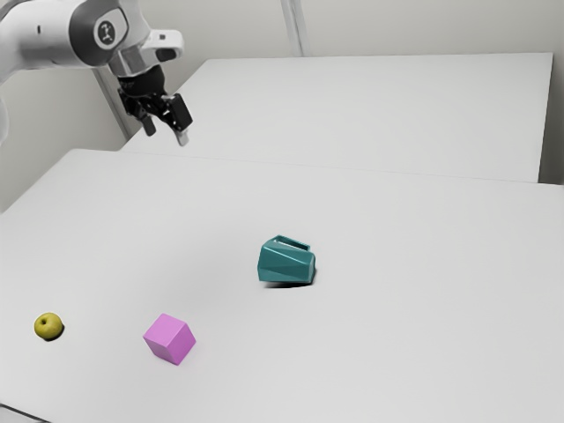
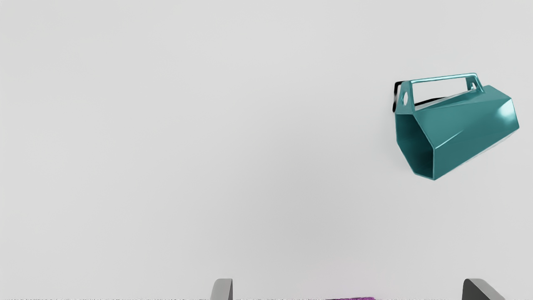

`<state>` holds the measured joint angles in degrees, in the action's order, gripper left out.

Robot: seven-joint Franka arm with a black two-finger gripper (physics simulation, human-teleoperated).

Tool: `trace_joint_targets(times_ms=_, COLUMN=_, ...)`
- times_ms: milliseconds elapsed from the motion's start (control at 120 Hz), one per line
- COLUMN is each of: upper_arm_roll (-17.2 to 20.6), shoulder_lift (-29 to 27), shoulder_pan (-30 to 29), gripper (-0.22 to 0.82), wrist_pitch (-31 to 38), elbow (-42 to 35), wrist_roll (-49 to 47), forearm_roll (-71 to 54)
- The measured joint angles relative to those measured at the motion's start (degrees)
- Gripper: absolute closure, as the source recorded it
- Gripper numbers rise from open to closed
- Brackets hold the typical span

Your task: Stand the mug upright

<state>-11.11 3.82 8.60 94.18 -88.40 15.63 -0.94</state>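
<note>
A teal faceted mug (image 1: 286,263) is seen lying on its side on a pale table (image 1: 397,352), its handle uppermost; its open mouth is turned toward the exterior view's left; the black gripper (image 1: 167,122) is held above the table, well apart from the mug, its fingers spread wide with nothing gripped; a pink cube (image 1: 169,339) and a yellow-green apple (image 1: 48,326) are also set on the table.

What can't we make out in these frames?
- Mug: deep interior too dark, wrist view.
- Mug's downward face: hidden by its body, both views.
- Pink cube: mostly cut off by wrist view's edge.
- Claw: finger bases cut off, same edge.
- Arm: base cut off by exterior view's left edge.
</note>
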Motion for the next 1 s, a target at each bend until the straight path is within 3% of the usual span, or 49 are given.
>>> trace_joint_targets(times_ms=167, upper_arm_roll=-1.02, shoulder_lift=-1.52, shoulder_pan=-0.10, gripper=0.00, wrist_pitch=1.64, elbow=-3.22, wrist_roll=0.39, forearm_roll=-0.41)
trace_joint_targets(times_ms=317, upper_arm_roll=-3.65, shoulder_lift=-10.42, shoulder_pan=0.91, gripper=0.00, wrist_pitch=8.04, elbow=-17.41, wrist_roll=1.53, forearm_roll=-0.38)
trace_joint_targets(times_ms=508, upper_arm_roll=-8.76, shoulder_lift=-14.93, shoulder_pan=-5.84, gripper=0.00, wrist_pitch=16.85, elbow=-27.50, wrist_roll=10.55, forearm_roll=10.92)
trace_joint_targets(times_ms=608, upper_arm_roll=-13.24, shoulder_lift=-13.74, shoulder_pan=-6.47, gripper=0.00, wrist_pitch=19.31, elbow=-30.10, wrist_roll=20.21, forearm_roll=24.87)
trace_joint_targets(times_ms=742, upper_arm_roll=-16.50, shoulder_lift=-6.97, shoulder_pan=-6.72, gripper=0.00, wrist_pitch=20.10, elbow=-30.74, wrist_roll=35.04, forearm_roll=43.13)
trace_joint_targets(times_ms=867, upper_arm_roll=-19.07, shoulder_lift=0.33, shoulder_pan=-6.47, gripper=0.00, wrist_pitch=16.81, elbow=-30.78, wrist_roll=49.05, forearm_roll=58.50)
trace_joint_targets(times_ms=1000, upper_arm_roll=-19.76, shoulder_lift=2.18, shoulder_pan=-7.45, gripper=0.00, wrist_pitch=12.15, elbow=-35.42, wrist_roll=62.35, forearm_roll=69.06)
